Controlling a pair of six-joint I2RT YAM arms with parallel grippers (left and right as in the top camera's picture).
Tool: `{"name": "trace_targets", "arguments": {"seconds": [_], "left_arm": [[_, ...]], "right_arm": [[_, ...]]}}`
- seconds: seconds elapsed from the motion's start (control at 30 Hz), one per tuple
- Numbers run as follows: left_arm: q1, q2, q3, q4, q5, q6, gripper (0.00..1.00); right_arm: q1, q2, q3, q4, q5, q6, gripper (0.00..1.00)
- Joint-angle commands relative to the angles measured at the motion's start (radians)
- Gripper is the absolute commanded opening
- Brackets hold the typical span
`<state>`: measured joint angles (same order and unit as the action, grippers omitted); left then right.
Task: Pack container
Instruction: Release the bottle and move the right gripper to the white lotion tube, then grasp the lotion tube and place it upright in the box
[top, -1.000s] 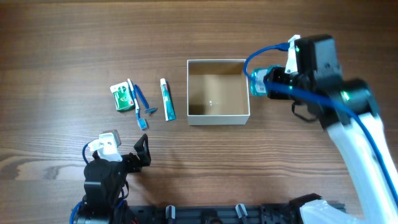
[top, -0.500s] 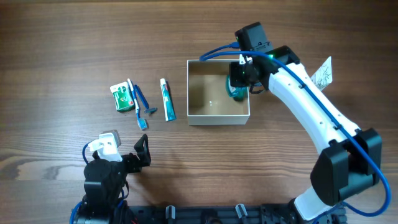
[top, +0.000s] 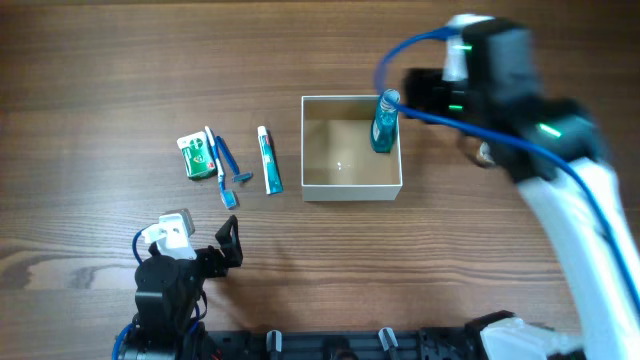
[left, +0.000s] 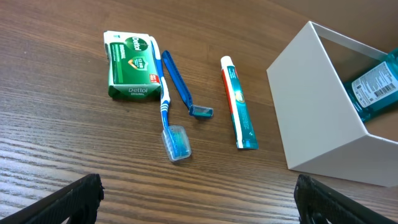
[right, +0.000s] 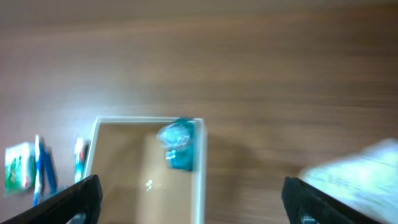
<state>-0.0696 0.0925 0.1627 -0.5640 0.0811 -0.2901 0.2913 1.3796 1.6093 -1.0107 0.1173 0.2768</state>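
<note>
Brown wooden worktop (top: 120, 60). The white square open-top cardboard box with a tan inside (top: 350, 190) sits mid-worktop. A teal plastic bottle (top: 382, 128) is already in its far right corner, against the wall.

The right gripper (right: 189, 186) hangs to the right of the box, jaws wide and empty. The left gripper (left: 196, 186) is near-left, jaws wide and empty.

Unpacked, left of the box:
- green soap carton (top: 197, 157)
- white-and-teal toothpaste tube (top: 269, 160)
- blue-and-white toothbrush (top: 217, 165)
- blue razor (top: 230, 160)

All four lie on the far side of the left jaws, long axes roughly near-to-far. The left arm is clearly nearer, but the right one likely picks next.

The left wrist view shows the bottle's label and the toothbrush along the carton's edge. The overhead and right wrist views show which corner. The right wrist view is blurred.
</note>
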Motion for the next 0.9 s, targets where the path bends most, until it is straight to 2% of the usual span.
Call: {"name": "trace_targets", "arguments": {"seconds": [0.0, 0.1, 0.23, 0.27, 0.33, 0.37, 0.4, 0.43, 0.5, 0.6, 0.7, 0.8, 0.87], "left_arm": [[0.008, -0.006, -0.011, 0.0, 0.019, 0.021, 1.0], [0.008, -0.006, -0.011, 0.0, 0.019, 0.021, 1.0], [0.008, -0.006, -0.011, 0.0, 0.019, 0.021, 1.0], [0.008, -0.006, -0.011, 0.0, 0.019, 0.021, 1.0], [0.008, -0.006, -0.011, 0.0, 0.019, 0.021, 1.0], [0.008, -0.006, -0.011, 0.0, 0.019, 0.021, 1.0], [0.008, -0.006, -0.011, 0.0, 0.019, 0.021, 1.0], [0.008, -0.006, -0.011, 0.0, 0.019, 0.021, 1.0], [0.008, -0.006, -0.011, 0.0, 0.019, 0.021, 1.0], [0.008, -0.006, -0.011, 0.0, 0.019, 0.021, 1.0], [0.008, -0.006, -0.011, 0.0, 0.019, 0.021, 1.0], [0.008, -0.006, -0.011, 0.0, 0.019, 0.021, 1.0], [0.008, -0.006, -0.011, 0.0, 0.019, 0.021, 1.0]], "right_arm": [[-0.198, -0.04, 0.009, -0.068, 0.044, 0.022, 0.93], [-0.38, 0.082, 0.005, -0.139, 0.039, 0.021, 0.93], [-0.414, 0.281, 0.006, -0.132, -0.014, -0.015, 0.94], [-0.413, 0.329, 0.006, -0.134, -0.014, -0.015, 0.92], [-0.414, 0.385, 0.005, -0.148, -0.032, -0.022, 0.73], [-0.413, 0.418, 0.005, -0.159, -0.06, -0.042, 0.53], [-0.413, 0.432, 0.005, -0.168, -0.067, -0.04, 0.36], [-0.413, 0.437, 0.005, -0.172, -0.066, -0.029, 0.14], [-0.413, 0.415, 0.006, -0.166, -0.062, -0.014, 0.04], [-0.413, 0.309, 0.006, -0.168, -0.063, -0.014, 0.04], [-0.372, 0.109, 0.008, -0.241, -0.147, -0.011, 0.04], [-0.209, -0.126, 0.008, -0.276, -0.15, -0.015, 0.04], [-0.093, -0.212, 0.008, -0.283, -0.15, -0.014, 0.04]]}}
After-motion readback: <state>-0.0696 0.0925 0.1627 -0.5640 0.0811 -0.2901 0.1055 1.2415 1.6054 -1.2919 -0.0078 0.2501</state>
